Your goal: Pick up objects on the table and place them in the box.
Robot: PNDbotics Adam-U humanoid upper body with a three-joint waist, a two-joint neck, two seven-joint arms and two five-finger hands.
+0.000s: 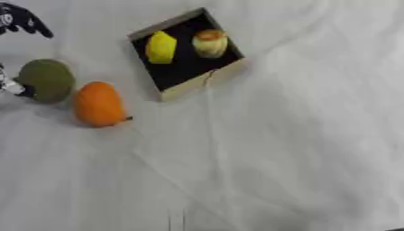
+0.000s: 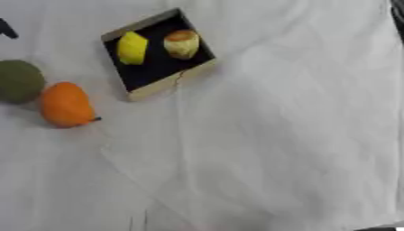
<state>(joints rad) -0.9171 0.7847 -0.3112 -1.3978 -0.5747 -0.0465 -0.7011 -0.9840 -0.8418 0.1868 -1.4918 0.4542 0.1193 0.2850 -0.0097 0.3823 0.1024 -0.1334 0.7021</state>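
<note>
My left hand (image 1: 20, 20) hovers with fingers spread, holding nothing — reaching for the green fruit (image 1: 46, 80) could nudge the touching orange fruit (image 1: 98, 103) rolling away from the hand.

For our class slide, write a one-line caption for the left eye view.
A yellow fruit and a cream-and-brown piece lie in the box; green fruit and orange fruit wait beside the left hand.

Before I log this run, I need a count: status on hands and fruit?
Left hand at far left, fingers spread, holding nothing; right hand not in view. Box holds one yellow piece and one cream-and-brown piece. Green fruit and orange fruit still on cloth, touching. Nothing blocking.
</note>
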